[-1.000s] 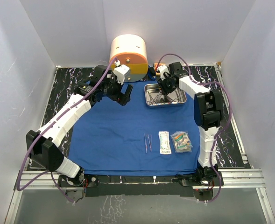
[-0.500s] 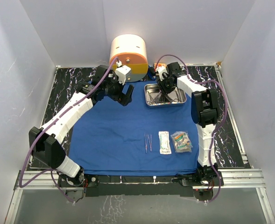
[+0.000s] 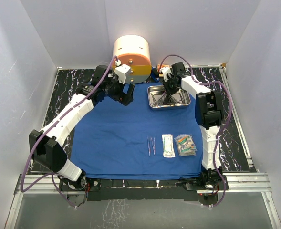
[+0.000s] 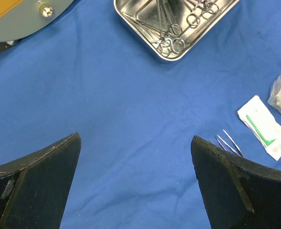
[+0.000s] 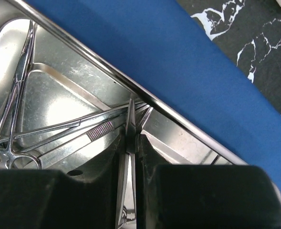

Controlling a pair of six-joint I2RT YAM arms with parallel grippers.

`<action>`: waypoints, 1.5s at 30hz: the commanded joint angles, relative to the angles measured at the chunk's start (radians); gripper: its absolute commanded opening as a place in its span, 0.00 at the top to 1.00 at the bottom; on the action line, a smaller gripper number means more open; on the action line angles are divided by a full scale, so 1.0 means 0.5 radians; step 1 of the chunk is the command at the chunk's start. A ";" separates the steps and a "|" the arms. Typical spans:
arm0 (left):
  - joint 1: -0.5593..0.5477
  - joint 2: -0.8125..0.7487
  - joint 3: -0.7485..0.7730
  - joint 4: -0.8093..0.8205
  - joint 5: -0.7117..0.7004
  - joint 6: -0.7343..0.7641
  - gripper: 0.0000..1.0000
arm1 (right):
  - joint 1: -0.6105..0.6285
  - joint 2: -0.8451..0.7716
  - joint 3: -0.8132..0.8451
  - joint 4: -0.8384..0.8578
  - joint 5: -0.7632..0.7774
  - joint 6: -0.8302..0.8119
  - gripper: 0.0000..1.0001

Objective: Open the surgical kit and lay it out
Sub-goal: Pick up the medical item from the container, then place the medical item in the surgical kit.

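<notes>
The royal-blue cloth (image 3: pixel 121 138) lies spread flat on the table. At its far right stands the steel tray (image 3: pixel 152 102) with scissors and forceps (image 4: pixel 171 38) inside. My right gripper (image 3: pixel 168 94) reaches down into the tray (image 5: pixel 97 59); in the right wrist view its jaws are shut (image 5: pixel 132 145) on a thin two-bladed steel instrument (image 5: pixel 130 117), likely tweezers. Tweezers (image 3: pixel 151 145) and a white and a clear packet (image 3: pixel 168 145) (image 3: pixel 185 144) lie in a row near the front. My left gripper (image 3: pixel 127 98) hovers wide open (image 4: pixel 135 181) over bare cloth, left of the tray.
A round cream-and-orange drawer container (image 3: pixel 131 59) stands at the back, just beyond the left gripper. Black marbled tabletop (image 3: pixel 64 90) borders the cloth on both sides, and white walls close in the workspace.
The right gripper's jaws closed on the thin instrument inside the tray. The left arm drifted slightly toward the back, staying open.
</notes>
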 commanded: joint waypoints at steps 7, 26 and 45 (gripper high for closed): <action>0.073 -0.069 0.000 0.049 0.061 -0.038 0.01 | -0.074 -0.007 0.089 0.058 -0.023 0.323 1.00; 0.150 0.072 -0.061 0.057 -0.187 -0.220 0.01 | -0.075 -0.506 -0.118 0.414 0.029 0.650 1.00; 0.120 0.415 0.273 0.188 0.302 -0.593 0.14 | 0.156 -0.854 -0.329 0.654 0.456 1.357 1.00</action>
